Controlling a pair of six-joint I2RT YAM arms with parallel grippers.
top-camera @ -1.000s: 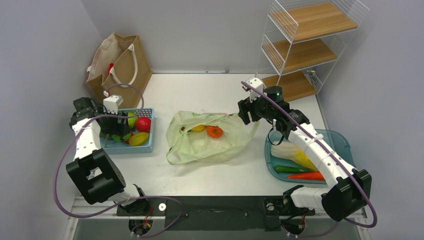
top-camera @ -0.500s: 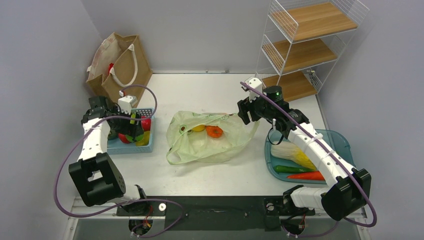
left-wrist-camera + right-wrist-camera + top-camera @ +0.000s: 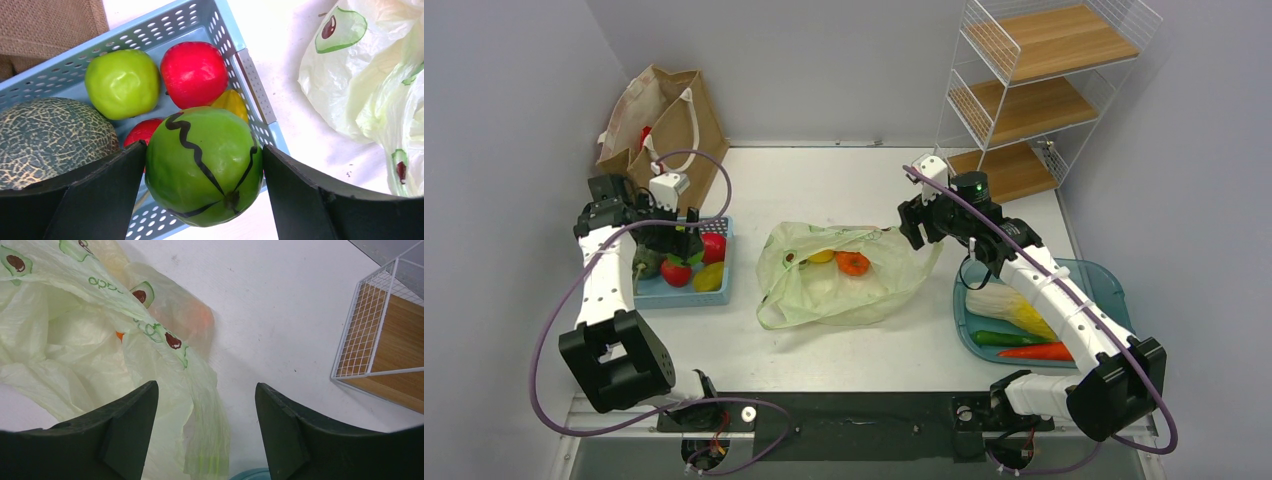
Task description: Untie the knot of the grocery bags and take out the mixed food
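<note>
The pale green plastic bag [image 3: 824,290] lies open mid-table; no knot shows in its handles. An orange ribbed piece [image 3: 852,263] and a yellow item [image 3: 821,256] sit inside it. My left gripper [image 3: 686,232] is shut on a round green fruit [image 3: 202,165] with black lines, held above the blue basket [image 3: 252,85]. My right gripper [image 3: 914,222] is open and empty, hovering over the bag's right end, with a loose handle [image 3: 210,430] below the jaws. The brown burlap bag [image 3: 664,130] stands at the back left.
The basket holds a netted melon [image 3: 45,135], a green apple [image 3: 121,82], a red apple [image 3: 194,74] and a yellow piece [image 3: 230,100]. A teal tray [image 3: 1114,285] at right holds the cabbage [image 3: 1009,305] and other vegetables. A wire shelf [image 3: 1034,90] stands back right.
My left gripper has shifted right and then back toward the basket's far side. The right arm and the plastic bag have not moved.
</note>
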